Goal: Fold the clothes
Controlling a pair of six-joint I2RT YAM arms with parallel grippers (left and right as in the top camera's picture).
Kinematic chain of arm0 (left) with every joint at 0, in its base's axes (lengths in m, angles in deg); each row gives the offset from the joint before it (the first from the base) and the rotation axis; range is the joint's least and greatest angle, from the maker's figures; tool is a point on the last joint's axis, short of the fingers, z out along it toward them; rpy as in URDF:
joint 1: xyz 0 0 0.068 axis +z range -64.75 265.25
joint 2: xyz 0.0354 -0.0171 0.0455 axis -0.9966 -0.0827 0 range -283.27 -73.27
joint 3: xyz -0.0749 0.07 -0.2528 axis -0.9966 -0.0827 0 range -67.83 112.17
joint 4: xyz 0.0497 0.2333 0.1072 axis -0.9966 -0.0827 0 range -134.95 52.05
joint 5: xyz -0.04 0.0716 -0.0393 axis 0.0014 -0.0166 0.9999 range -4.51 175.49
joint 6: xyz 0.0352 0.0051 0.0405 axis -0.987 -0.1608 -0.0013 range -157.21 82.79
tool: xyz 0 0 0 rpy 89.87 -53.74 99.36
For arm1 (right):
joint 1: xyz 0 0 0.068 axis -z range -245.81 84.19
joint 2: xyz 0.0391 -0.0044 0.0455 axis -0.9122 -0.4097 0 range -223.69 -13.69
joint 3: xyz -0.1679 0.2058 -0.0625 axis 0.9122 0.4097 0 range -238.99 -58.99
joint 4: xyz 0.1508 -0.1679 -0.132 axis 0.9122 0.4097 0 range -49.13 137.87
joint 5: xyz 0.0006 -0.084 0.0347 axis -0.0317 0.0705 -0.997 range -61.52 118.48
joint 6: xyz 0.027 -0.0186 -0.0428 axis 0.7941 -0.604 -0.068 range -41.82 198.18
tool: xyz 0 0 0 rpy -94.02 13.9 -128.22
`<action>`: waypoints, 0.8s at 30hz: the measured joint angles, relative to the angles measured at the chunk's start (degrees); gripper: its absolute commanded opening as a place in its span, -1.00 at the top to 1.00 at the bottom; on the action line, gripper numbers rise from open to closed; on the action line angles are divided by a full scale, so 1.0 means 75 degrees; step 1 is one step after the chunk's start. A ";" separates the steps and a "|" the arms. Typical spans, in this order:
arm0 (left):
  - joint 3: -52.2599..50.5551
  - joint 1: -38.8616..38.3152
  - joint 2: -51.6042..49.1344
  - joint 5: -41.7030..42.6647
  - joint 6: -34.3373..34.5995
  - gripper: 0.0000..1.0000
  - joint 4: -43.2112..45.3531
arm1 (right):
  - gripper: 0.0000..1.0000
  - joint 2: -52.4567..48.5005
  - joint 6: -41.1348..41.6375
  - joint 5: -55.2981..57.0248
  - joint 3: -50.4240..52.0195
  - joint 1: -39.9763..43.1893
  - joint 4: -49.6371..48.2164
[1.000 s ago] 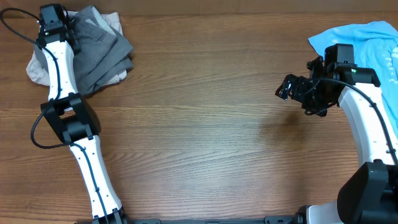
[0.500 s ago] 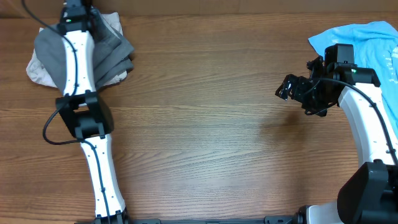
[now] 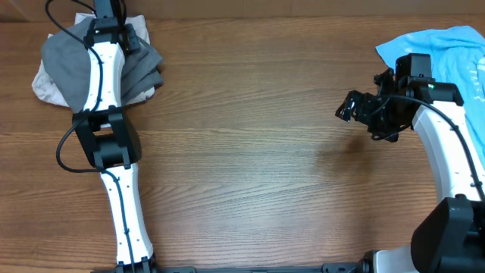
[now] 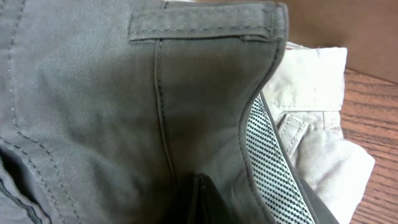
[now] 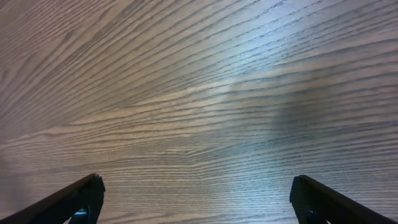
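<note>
Grey shorts (image 3: 64,64) lie bunched at the far left corner of the table (image 3: 250,144) in the overhead view. They are heaped over beige shorts (image 3: 44,89), whose pale edge shows at the near left of the heap. The left arm (image 3: 102,68) reaches across the heap, and the left gripper (image 3: 112,17) sits at its far edge; from up here we cannot tell how its jaws stand. At the far right corner we see a light-blue T-shirt (image 3: 455,42), partly hidden behind the right arm (image 3: 447,144). The right gripper (image 3: 356,106) hangs over bare wood, left of the T-shirt and well apart from the heap.

In the left wrist view the grey shorts (image 4: 93,112) fill nearly the whole picture. A belt loop (image 4: 205,22) lies across the top, a stitched seam runs down from it, and a pocket opening shows a checked lining (image 4: 267,155). The left gripper (image 4: 202,198) appears only as a dark wedge at the bottom edge, its fingers together and pinched on the grey cloth. To the right we see the beige shorts (image 4: 317,106) touching the grey ones, with the table (image 4: 373,93) beyond.

In the right wrist view the right gripper (image 5: 199,199) shows its dark fingertips (image 5: 81,196) at the bottom corners, spread wide, with only bare table (image 5: 199,93) between them.
</note>
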 measured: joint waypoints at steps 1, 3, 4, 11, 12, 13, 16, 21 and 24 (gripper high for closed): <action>0.0000 -0.0003 0.0026 0.0003 0.0000 0.90 -0.0026 | -1.00 0.0000 -0.0003 0.0000 0.0000 0.0003 0.0000; 0.0000 -0.0017 0.0093 0.0003 0.0000 0.87 -0.0111 | -1.00 0.0000 0.0000 0.0000 0.0000 0.0003 0.0000; 0.0000 -0.0029 0.0140 0.0006 0.0000 0.84 -0.0160 | -1.00 0.0000 0.0000 0.0003 0.0000 0.0000 0.0003; -0.0044 -0.0157 0.1180 0.0064 0.0038 -0.16 -0.0629 | -1.00 0.0000 0.0003 0.0000 0.0000 0.0003 0.0003; -0.0044 -0.0187 0.1457 0.0128 0.0047 -0.84 -0.0784 | -1.00 0.0000 0.0000 0.0000 0.0000 0.0000 0.0003; -0.0044 -0.0224 0.1772 0.0251 0.0041 -1.00 -0.1017 | -1.00 0.0000 0.0003 0.0000 0.0000 0.0000 0.0006; -0.0044 -0.0347 0.2856 0.0766 0.0050 -1.00 -0.1807 | -1.00 0.0000 0.0003 0.0000 0.0000 0.0003 0.0006; -0.0026 -0.0481 0.4444 0.2148 0.0108 -1.00 -0.3185 | -1.00 0.0000 0.0000 0.0003 0.0000 0.0000 0.0003; -0.0020 -0.0493 0.5047 0.3147 0.0108 -1.00 -0.4234 | -1.00 0.0000 -0.0003 0.0000 0.0000 0.0000 0.0003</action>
